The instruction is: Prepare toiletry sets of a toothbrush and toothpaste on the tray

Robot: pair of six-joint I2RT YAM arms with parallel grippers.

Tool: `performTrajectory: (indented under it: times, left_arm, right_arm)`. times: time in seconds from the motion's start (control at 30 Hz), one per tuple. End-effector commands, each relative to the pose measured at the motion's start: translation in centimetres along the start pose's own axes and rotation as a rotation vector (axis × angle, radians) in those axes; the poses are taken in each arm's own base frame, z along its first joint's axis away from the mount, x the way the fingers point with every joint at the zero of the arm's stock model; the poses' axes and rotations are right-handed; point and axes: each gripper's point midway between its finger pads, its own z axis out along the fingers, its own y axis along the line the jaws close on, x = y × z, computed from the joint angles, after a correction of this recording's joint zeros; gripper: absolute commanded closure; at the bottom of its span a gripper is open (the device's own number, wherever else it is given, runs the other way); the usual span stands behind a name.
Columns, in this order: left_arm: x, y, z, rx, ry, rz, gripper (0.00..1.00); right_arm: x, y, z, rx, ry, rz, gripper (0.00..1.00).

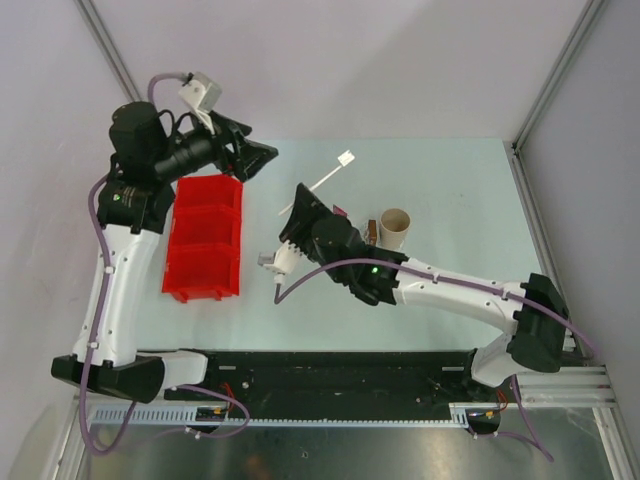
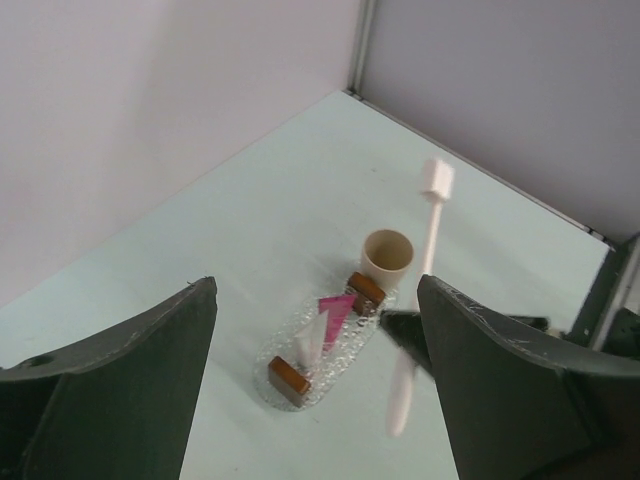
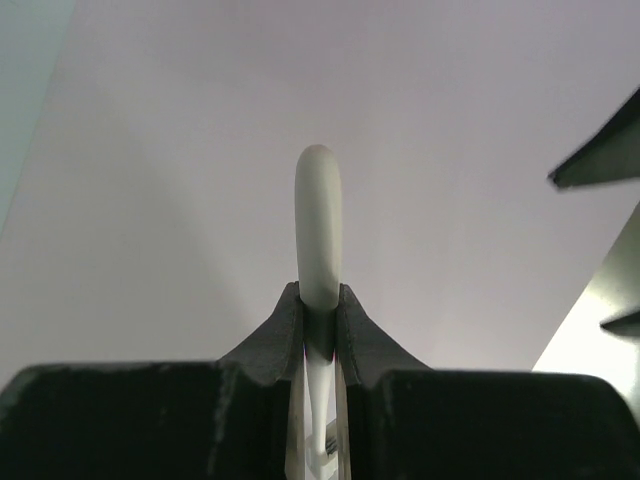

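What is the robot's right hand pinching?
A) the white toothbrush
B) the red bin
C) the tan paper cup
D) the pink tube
A: the right gripper is shut on the white toothbrush, whose handle pokes out from between its two fingers.

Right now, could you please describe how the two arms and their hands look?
The left arm and right arm have white links, black joints and lilac-grey cables. The left hand and right hand have dark wedge-shaped fingers. A green light glows near the right wrist.
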Motion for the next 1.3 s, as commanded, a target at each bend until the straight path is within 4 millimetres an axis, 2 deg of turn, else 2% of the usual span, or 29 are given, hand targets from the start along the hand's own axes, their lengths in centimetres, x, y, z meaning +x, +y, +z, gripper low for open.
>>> performTrajectory:
  times: [0.0, 0.13, 0.23, 0.4, 0.73, 1.07, 1.27]
  left_arm:
    - [1.3, -1.1, 1.4, 0.041, 0.037, 0.072, 0.14]
    - [2.3, -1.2, 2.0, 0.044, 0.070, 0.072, 0.14]
    - [3.8, -1.2, 3.0, 0.039, 0.109, 0.071, 0.13]
    - [6.6, -1.0, 4.2, 0.029, 0.178, 0.048, 0.14]
    - [8.5, -1.4, 5.0, 0.035, 0.254, 0.053, 0.13]
    - [9.1, -2.6, 5.8, 0.103, 0.281, 0.027, 0.14]
    - [8.1, -2.7, 5.4, 0.088, 0.257, 0.049, 0.14]
  right_arm:
    - [-2.5, -4.0, 0.2, 0.098, 0.017, -0.620, 1.00]
    - [-4.2, -3.4, 0.7, 0.099, -0.014, -0.632, 1.00]
    - [-5.0, -3.9, 0.8, 0.138, -0.035, -0.624, 1.00]
    - [-5.0, -4.4, 0.9, 0.171, -0.024, -0.603, 1.00]
    - [-5.5, -4.0, 1.2, 0.199, -0.015, -0.588, 1.00]
    - [-6.1, -2.8, 1.5, 0.171, -0.014, -0.597, 1.00]
    - [-5.8, -2.4, 1.5, 0.157, 0.001, -0.580, 1.00]
